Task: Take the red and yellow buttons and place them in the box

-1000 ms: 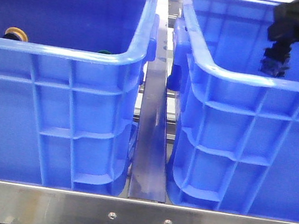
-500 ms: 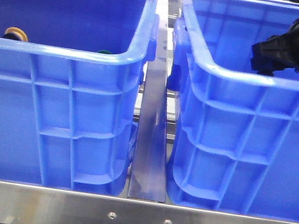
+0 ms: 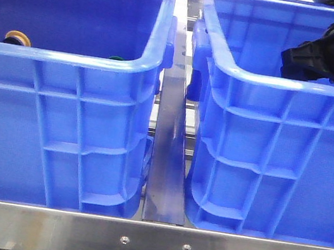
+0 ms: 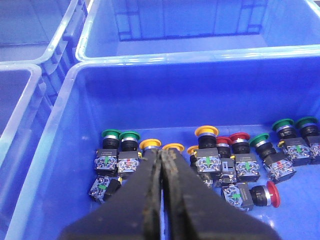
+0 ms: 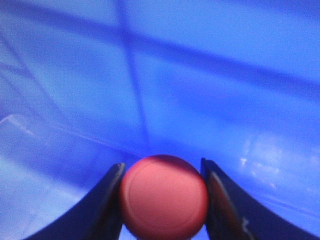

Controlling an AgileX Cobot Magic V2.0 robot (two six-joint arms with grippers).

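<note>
My right gripper (image 3: 293, 61) is inside the top of the right blue box (image 3: 263, 125), its black fingers pointing left. In the right wrist view it (image 5: 162, 169) is shut on a red button (image 5: 164, 197), whose domed cap fills the gap between the fingers, with the box's blue wall (image 5: 150, 75) behind. My left gripper (image 4: 162, 156) is shut and empty above the left crate (image 4: 60, 150). Below it lie several buttons, among them yellow buttons (image 4: 206, 131) and red buttons (image 4: 240, 137). One yellow button (image 3: 17, 37) shows over the left crate's rim (image 3: 69, 57).
Green-capped buttons (image 4: 111, 135) lie mixed with the red and yellow ones. A metal rail (image 3: 169, 151) runs between the two crates and a metal bar (image 3: 147, 243) crosses the front. More blue crates (image 4: 190, 25) stand behind.
My right gripper has come down lower into the right box, fingers still pointing left. Over the last half second it has barely moved.
</note>
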